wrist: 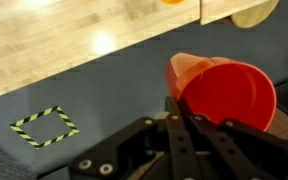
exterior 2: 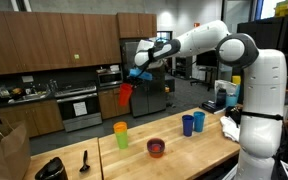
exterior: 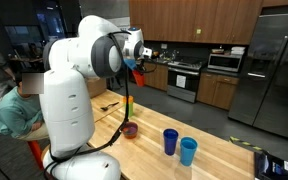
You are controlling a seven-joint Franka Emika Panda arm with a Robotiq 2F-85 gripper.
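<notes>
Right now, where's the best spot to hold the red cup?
Probably the rim, coming in from the mouth end. The red cup is wide and tapered, so a grip around its body might slip, but its thin wall fits between the fingers. In the wrist view the gripper is shut on that edge, and the cup hangs in the air.

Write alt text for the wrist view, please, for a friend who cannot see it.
A red cup, its open mouth facing the camera, is gripped at its rim by the robot's dark end effector, which is shut on it. Beyond it lie a pale wooden tabletop and grey floor marked with a yellow-and-black taped square.
</notes>
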